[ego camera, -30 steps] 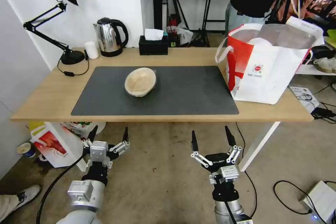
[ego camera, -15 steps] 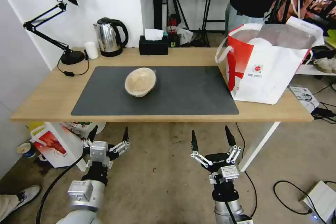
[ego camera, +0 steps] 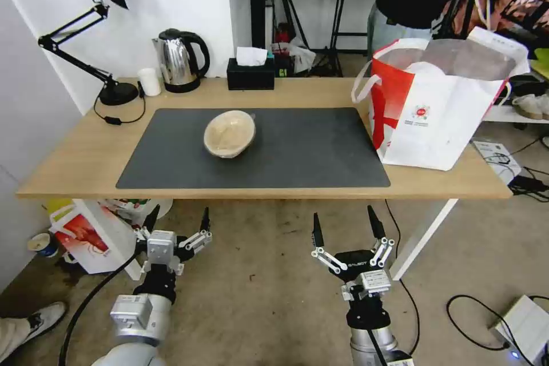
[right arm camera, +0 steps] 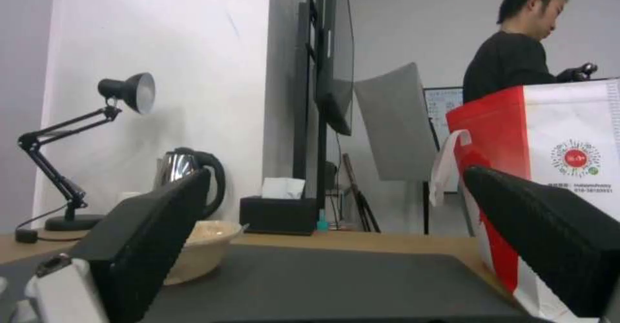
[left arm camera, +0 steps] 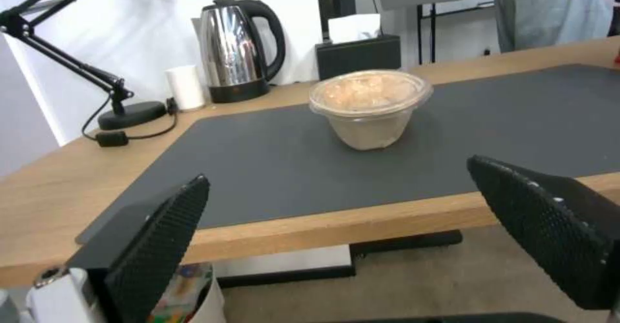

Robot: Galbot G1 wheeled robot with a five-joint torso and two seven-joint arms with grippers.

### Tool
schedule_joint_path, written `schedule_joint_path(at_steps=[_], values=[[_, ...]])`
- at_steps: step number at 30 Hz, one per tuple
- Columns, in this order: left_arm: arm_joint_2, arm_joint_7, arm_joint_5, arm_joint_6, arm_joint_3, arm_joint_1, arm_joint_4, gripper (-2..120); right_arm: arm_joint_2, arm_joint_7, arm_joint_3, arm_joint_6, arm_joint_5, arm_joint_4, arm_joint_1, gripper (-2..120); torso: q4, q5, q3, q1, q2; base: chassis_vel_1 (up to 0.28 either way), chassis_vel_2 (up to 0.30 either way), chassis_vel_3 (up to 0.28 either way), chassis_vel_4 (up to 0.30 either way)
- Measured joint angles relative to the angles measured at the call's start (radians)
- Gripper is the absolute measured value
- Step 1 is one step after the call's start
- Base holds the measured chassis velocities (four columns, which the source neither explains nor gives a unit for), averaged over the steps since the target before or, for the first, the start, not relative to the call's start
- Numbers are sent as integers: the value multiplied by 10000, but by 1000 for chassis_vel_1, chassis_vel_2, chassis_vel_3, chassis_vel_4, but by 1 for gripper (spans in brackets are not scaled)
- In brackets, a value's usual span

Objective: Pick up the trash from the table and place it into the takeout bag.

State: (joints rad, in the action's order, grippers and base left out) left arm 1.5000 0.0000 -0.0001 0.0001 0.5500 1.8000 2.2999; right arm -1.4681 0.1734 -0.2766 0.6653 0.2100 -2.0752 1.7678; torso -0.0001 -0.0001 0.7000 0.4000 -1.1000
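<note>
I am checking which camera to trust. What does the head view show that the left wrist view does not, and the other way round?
Head view alone: the takeout bag standing at the right end of the table, and both grippers, left and right, open and low in front of the table. Left wrist view alone: the side wall of the beige bowl, seen from near table height between that gripper's open fingers. Both: the bowl on the dark mat, the kettle, lamp, white cup and tissue box.
</note>
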Motion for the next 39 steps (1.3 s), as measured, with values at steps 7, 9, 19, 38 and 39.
schedule_joint_path(at_steps=[7, 9, 19, 38, 39], values=[[4, -56, 9, -81, -28, -5, 0, 100, 0, 0, 0, 0, -1, 1, -2, 100, 1, 0, 0, 0, 0, 0, 0, 0, 0], [10, -111, 20, -159, -59, -10, 0, 100, 0, 0, 1, 0, -2, 2, -3, 100, 0, 0, 0, -1, 0, 0, 0, 0, 0], [162, -1228, 367, -1807, -743, -160, 233, 100, 0, -1, 4, -1, -2, 5, -5, 100, 2, 0, 0, 0, 0, 0, 0, 0, 0], [-1372, -3032, -1890, -2085, -1571, -269, 1682, 100, 0, -2, 5, -1, -2, 5, -5, 100, 2, 1, 0, 0, -1, 0, 0, 0, 0], [-1610, -3086, -2459, -1698, -1543, -271, 1769, 100, 0, -1, 5, 0, -1, 5, -4, 100, 0, 2, 0, 0, 0, 0, 0, 0, 0]])
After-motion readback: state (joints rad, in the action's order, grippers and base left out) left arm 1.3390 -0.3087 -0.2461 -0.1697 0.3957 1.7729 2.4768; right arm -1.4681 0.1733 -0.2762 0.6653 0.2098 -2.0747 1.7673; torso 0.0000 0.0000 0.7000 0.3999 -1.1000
